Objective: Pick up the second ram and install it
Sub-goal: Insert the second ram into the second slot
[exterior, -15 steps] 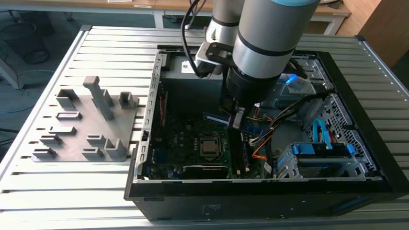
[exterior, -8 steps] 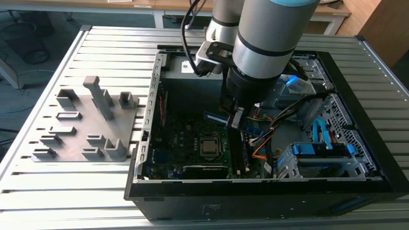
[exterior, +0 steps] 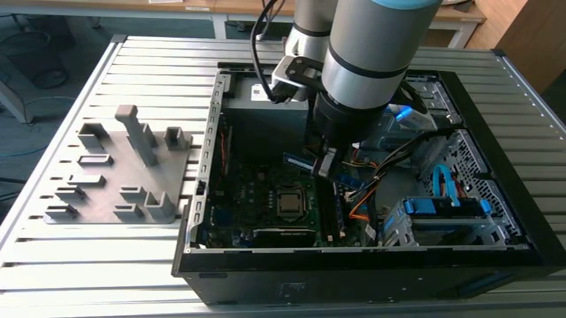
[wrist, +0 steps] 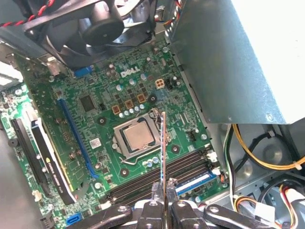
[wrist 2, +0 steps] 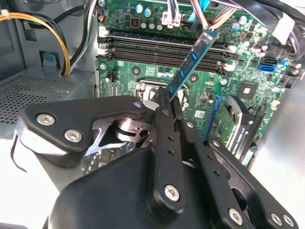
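Second ram: pinched between the fingers of the gripper, tilted, off the board. On the exterior view's left, grey fixture; next the open case holding the motherboard. Arm reaches down into the case. First wrist view: ram edge-on over memory slots.

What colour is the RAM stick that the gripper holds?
The RAM stick is blue, clearest in the second wrist view.
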Tool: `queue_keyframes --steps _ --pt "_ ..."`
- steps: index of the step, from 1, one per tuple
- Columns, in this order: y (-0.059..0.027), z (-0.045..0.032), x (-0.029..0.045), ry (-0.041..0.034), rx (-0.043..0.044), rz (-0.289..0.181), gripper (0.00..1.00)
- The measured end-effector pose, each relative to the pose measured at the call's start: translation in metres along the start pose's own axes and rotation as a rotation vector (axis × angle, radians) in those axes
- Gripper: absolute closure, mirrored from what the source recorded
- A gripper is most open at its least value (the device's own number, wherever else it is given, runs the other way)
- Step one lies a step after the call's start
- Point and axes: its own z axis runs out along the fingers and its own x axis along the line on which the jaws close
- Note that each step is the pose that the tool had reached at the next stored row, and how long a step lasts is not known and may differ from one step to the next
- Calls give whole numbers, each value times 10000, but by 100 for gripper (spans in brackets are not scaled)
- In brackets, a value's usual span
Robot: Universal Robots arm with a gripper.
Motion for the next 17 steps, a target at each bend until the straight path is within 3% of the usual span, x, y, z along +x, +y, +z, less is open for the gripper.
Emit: queue_keyframes --steps 17 --pt "0 5 1 8 84 899 86"
